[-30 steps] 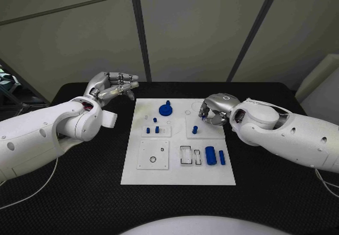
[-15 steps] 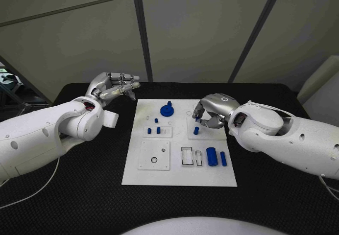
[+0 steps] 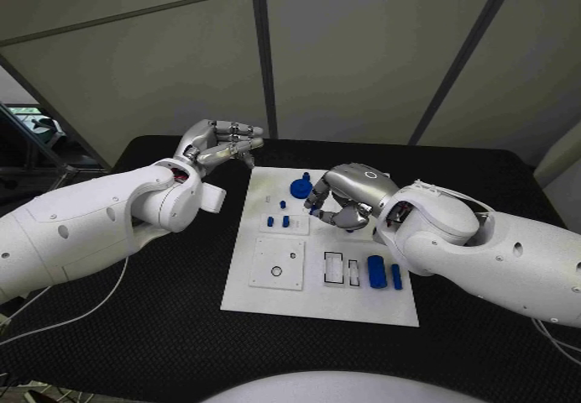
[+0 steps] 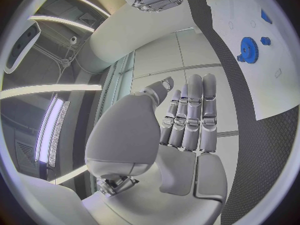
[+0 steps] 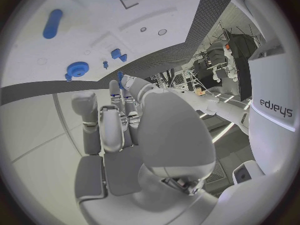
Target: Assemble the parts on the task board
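1. The white task board [image 3: 317,298] is lying mid-table [image 3: 158,336], carrying blue parts [image 3: 377,271].
2. The right hand [image 3: 340,198] is hovering over the board, fingers curled; they grip a small blue peg.
3. The left hand [image 3: 222,143] is hanging beyond the board's far left corner, fingers together, holding nothing.

one task board [image 3: 363,306], two hands — several blue parts [image 3: 377,272]

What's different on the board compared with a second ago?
The right hand has swung across the white board from its right edge toward the middle, and now covers the upright blue peg it was beside. It holds a small blue peg in its fingertips. The camera also shifted. The left hand stays raised and empty off the board's far left corner; the blue gear hasn't moved.
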Robot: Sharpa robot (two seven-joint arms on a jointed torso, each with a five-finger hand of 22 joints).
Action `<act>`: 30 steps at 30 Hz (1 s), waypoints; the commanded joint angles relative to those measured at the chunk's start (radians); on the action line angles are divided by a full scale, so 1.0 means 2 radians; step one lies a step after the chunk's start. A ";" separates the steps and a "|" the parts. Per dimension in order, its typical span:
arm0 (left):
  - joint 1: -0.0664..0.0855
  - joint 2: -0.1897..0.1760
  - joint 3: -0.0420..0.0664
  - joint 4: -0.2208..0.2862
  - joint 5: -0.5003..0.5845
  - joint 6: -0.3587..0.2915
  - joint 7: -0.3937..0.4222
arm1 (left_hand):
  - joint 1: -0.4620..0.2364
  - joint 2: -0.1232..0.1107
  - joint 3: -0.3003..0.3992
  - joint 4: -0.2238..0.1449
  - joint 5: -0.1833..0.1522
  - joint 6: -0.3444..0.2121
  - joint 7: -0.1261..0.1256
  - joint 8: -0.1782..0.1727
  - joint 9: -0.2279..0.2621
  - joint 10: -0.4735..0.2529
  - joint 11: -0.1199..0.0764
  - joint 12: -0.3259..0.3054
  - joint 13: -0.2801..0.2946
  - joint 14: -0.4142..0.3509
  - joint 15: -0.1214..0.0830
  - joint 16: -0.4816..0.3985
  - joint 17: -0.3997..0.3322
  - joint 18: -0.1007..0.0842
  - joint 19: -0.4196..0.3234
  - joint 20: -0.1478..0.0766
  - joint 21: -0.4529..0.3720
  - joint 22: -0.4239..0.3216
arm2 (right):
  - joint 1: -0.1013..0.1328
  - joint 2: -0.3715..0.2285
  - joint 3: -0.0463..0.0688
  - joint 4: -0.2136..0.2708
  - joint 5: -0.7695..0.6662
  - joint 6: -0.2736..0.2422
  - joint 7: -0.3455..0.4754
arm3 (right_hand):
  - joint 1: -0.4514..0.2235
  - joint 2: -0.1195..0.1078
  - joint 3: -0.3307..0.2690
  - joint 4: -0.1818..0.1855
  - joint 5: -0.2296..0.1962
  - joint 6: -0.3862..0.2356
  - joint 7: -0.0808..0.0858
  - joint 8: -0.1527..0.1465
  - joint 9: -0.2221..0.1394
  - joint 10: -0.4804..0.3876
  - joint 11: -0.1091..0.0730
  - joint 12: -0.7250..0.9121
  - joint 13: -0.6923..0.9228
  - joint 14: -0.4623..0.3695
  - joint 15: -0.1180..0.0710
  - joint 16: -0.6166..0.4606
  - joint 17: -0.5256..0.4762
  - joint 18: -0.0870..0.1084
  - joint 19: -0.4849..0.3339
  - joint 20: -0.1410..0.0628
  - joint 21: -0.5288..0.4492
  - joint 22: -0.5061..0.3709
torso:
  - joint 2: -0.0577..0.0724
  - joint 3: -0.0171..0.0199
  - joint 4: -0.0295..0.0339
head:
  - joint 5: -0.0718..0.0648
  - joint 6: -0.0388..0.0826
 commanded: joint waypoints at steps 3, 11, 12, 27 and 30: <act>0.001 0.005 0.001 -0.003 0.002 0.001 0.003 | 0.001 0.005 -0.003 -0.001 -0.002 -0.001 0.002 0.000 -0.001 -0.004 0.000 0.003 -0.001 -0.003 0.000 -0.003 -0.001 -0.009 -0.001 -0.001 -0.003 -0.001 | -0.015 0.014 0.000 -0.012 0.015 0.002 0.018 | -0.002 0.001 0.001 -0.003 0.003 0.000 0.001 0.001 0.000 0.001 0.000 -0.002 0.001 0.031 -0.002 0.002 0.001 -0.003 0.004 0.000 0.004 0.001 | 0.000 -0.0008 0.0006 | 0.019 0.000; 0.001 0.011 0.001 -0.006 0.002 0.002 0.003 | 0.001 0.005 -0.004 -0.001 -0.002 -0.001 0.002 0.000 -0.001 -0.004 0.000 0.003 -0.001 -0.003 0.000 -0.003 -0.001 -0.009 -0.001 -0.001 -0.004 -0.001 | -0.032 0.037 -0.001 -0.030 0.010 0.010 0.024 | -0.002 0.002 0.001 -0.004 0.003 0.000 0.002 0.001 0.000 0.001 0.000 -0.003 0.001 0.031 -0.002 0.003 0.002 -0.003 0.004 0.001 0.004 0.002 | 0.000 -0.0006 0.0000 | 0.029 -0.006; 0.001 0.011 0.001 -0.006 0.002 0.002 0.003 | 0.001 0.005 -0.004 -0.001 -0.002 -0.001 0.002 0.000 -0.001 -0.004 0.000 0.003 -0.001 -0.003 0.000 -0.003 -0.001 -0.009 -0.001 -0.001 -0.004 -0.001 | -0.033 0.039 -0.001 -0.031 0.009 0.011 0.024 | -0.002 0.002 0.001 -0.004 0.003 0.000 0.002 0.001 0.000 0.001 0.000 -0.003 0.001 0.031 -0.002 0.003 0.002 -0.003 0.004 0.001 0.004 0.002 | 0.000 -0.0005 0.0001 | 0.029 -0.007; 0.001 0.016 0.000 -0.008 0.002 0.004 0.001 | 0.001 0.005 -0.004 -0.001 -0.002 -0.001 0.002 0.000 -0.001 -0.004 0.000 0.004 -0.001 -0.003 0.000 -0.003 -0.001 -0.009 -0.001 0.000 -0.004 -0.001 | -0.045 0.055 -0.018 -0.054 0.004 0.028 0.030 | -0.002 0.002 0.001 -0.004 0.003 -0.001 0.002 0.000 0.000 0.001 0.000 -0.003 0.001 0.031 -0.001 0.003 0.002 -0.003 0.004 0.001 0.004 0.002 | 0.000 0.0000 -0.0005 | 0.037 -0.013; 0.001 0.017 0.000 -0.008 0.002 0.005 0.001 | 0.001 0.005 -0.004 -0.001 -0.002 -0.001 0.002 0.000 -0.001 -0.004 0.000 0.004 -0.001 -0.003 0.000 -0.003 -0.001 -0.009 -0.001 0.000 -0.004 -0.001 | -0.046 0.056 -0.018 -0.056 0.003 0.033 0.030 | -0.002 0.002 0.001 -0.004 0.003 -0.001 0.002 0.000 0.000 0.000 0.000 -0.003 0.001 0.031 -0.001 0.003 0.001 -0.003 0.003 0.001 0.004 0.001 | 0.000 -0.0002 -0.0005 | 0.037 -0.014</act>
